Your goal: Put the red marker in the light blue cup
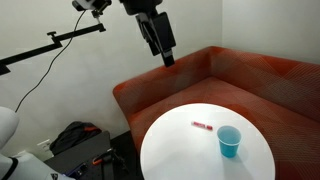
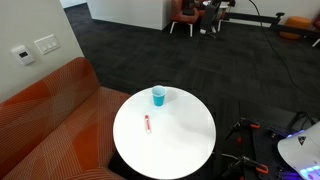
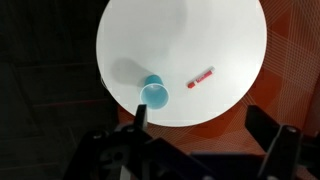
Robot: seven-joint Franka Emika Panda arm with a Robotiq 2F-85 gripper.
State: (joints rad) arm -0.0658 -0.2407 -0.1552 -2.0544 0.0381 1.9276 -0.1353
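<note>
The red marker [image 1: 202, 126] lies flat on the round white table [image 1: 180, 150]; it also shows in an exterior view [image 2: 148, 124] and in the wrist view [image 3: 201, 78]. The light blue cup [image 1: 229, 141] stands upright on the table a short way from the marker, and shows in an exterior view [image 2: 158, 96] and in the wrist view [image 3: 154, 95]. My gripper [image 1: 168, 59] hangs high above the table, far from both. In the wrist view its fingers [image 3: 200, 125] are spread apart and empty.
An orange-red sofa [image 1: 250, 75] wraps around the table's far side, and shows in an exterior view [image 2: 40, 120]. A black bag [image 1: 72, 138] and camera arm [image 1: 60, 38] stand beside the wall. Dark carpet [image 2: 200, 60] surrounds the table.
</note>
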